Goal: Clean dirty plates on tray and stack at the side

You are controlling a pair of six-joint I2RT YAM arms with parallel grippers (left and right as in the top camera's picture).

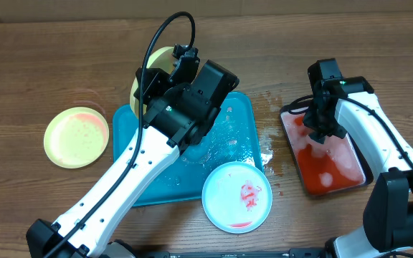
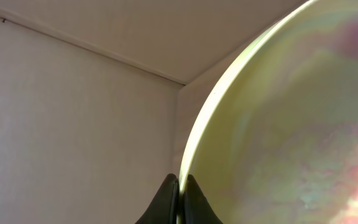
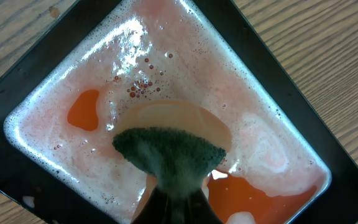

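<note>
Two arms work over a wooden counter [image 1: 34, 57]: the left arm [image 1: 120, 179] reaches from the near edge toward the middle, and the right arm [image 1: 386, 140] stands along the right edge.

Largest item on the counter is the tray [image 1: 241, 118], turquoise, set centrally, its floor wet and streaked. A wet patch [image 1: 267, 136] lies on the wood just off its right side. To the right of that sits a smaller black tray [image 1: 285, 115] holding foamy red liquid.

Plates, three in number:
- Yellow-green plate [image 1: 77, 136], flat on the counter left of the tray, apart from it, with a faint pink film inside.
- Pale blue-white plate [image 1: 236, 196], overlapping the tray's near right corner, with red smears at its centre and near rim.
- Second yellow-green plate [image 1: 158, 56], raised and tilted over the tray's far left corner, mostly hidden behind the left arm. The left wrist view shows a pinkish sheen on its face.

Sponge [image 3: 169, 149], dark green pad over a yellow body, is held above the red liquid of the black tray.

Left jaws: clenched on the raised plate's rim, which sits between the two fingers [image 2: 166, 199]. Right jaws: clamped on the sponge.
</note>
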